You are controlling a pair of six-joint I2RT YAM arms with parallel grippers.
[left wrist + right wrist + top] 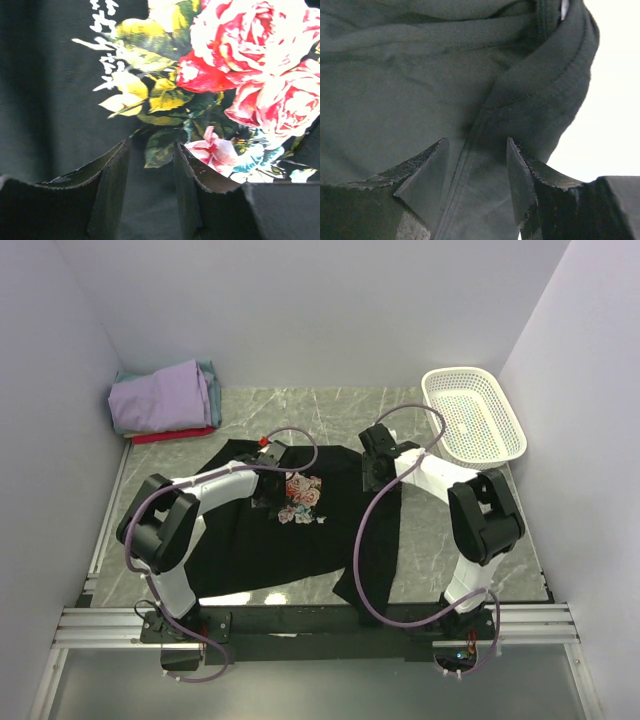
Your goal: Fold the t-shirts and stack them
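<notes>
Black t-shirt (260, 550) lies spread on the table (420, 550), directly under both claws. We see left gripper (150, 150), jaws spread, just beside the rose print (250, 65); right gripper (477, 145), jaws spread, straddling a seam (485, 115) at the shirt's far right edge. Nothing pinched yet.

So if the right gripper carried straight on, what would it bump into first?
Likely the black t-shirt: the right gripper points at a stitched edge just ahead of its open jaws, though depth is unclear.

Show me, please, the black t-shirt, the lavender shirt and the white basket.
black t-shirt (260, 545): top view, plain cloth below the print.
lavender shirt (160, 395): top view, its upper face.
white basket (490, 457): top view, near rim.
</notes>
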